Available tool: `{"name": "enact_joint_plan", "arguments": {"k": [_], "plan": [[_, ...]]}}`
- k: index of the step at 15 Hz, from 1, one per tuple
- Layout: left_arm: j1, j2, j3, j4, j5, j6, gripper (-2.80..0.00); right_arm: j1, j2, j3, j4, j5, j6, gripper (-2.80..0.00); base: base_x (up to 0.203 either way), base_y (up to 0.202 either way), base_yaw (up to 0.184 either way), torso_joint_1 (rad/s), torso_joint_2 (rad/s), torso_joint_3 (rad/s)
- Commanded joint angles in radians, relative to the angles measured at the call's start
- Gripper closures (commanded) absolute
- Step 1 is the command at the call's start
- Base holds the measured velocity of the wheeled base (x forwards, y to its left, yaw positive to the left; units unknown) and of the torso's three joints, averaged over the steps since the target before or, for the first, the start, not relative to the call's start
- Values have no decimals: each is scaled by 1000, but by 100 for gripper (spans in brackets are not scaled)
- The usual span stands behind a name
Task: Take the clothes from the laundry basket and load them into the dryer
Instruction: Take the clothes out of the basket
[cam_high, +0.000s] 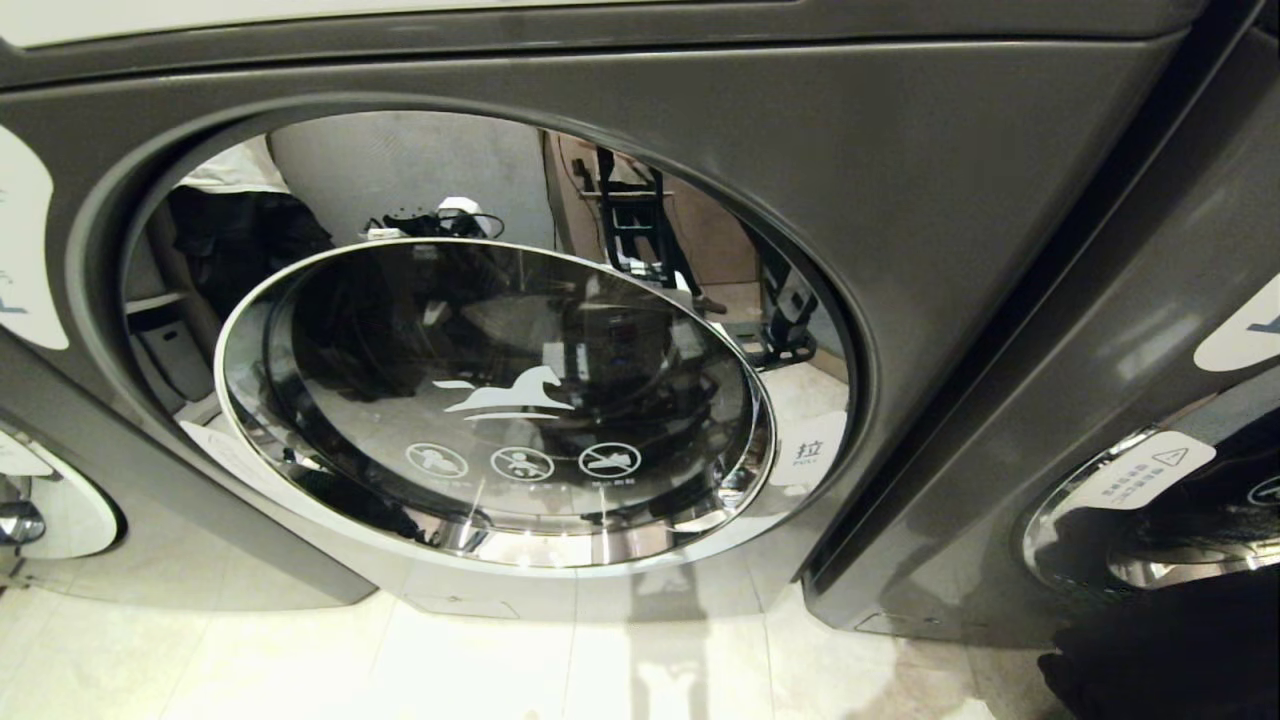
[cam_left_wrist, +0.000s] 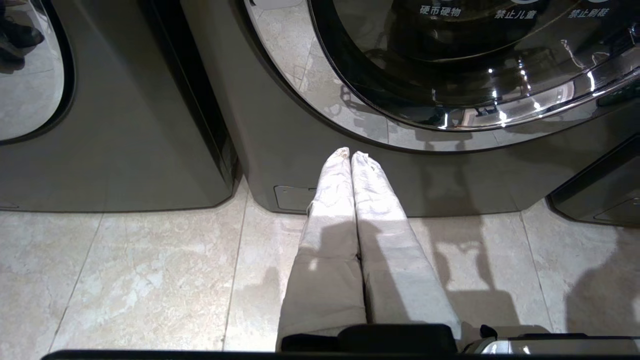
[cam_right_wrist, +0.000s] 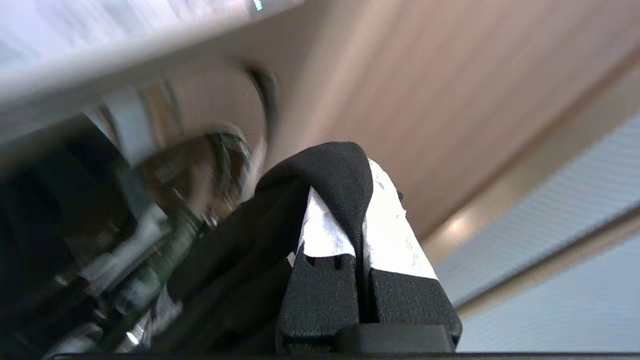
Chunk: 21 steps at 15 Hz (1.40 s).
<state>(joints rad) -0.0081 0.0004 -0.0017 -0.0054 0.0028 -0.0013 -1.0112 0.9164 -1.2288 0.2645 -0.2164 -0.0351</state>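
L gripper (cam_left_wrist: 351, 155) parked low by dryer (cam_high: 900, 200) base, fingers pressed together, nothing held. Dryer door (cam_high: 495, 400) looks shut. R gripper (cam_right_wrist: 362, 200) clenched on black garment (cam_right_wrist: 330, 175), off to right; basket not seen. Advise: open door first, keep firm pinch, carry cloth well inside drum before letting go.

The right gripper (cam_right_wrist: 362, 200) is clamped on a fold of black cloth (cam_right_wrist: 330, 175), its white-wrapped fingers (cam_right_wrist: 395, 240) pressed together with the fabric pinched between them and draped over their tips. The rest of the garment hangs away to one side. Beyond it, heavily blurred, is what may be a round chrome-rimmed door (cam_right_wrist: 220, 160) and a pale brown panel (cam_right_wrist: 425, 90).
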Motion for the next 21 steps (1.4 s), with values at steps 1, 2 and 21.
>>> {"name": "enact_joint_plan", "arguments": {"k": [1,2,21], "plan": [[0,0,0,-1,0,0,0,-31,24,56,13,-3,2,0,0,0,0,0,0,0],[0,0,0,-1,0,0,0,-55,34,100,36,-6,10,0,0,0,0,0,0,0],[-1,0,0,-1,0,0,0,-273,1205,406,-541,173,190,0,0,0,0,0,0,0]]}}
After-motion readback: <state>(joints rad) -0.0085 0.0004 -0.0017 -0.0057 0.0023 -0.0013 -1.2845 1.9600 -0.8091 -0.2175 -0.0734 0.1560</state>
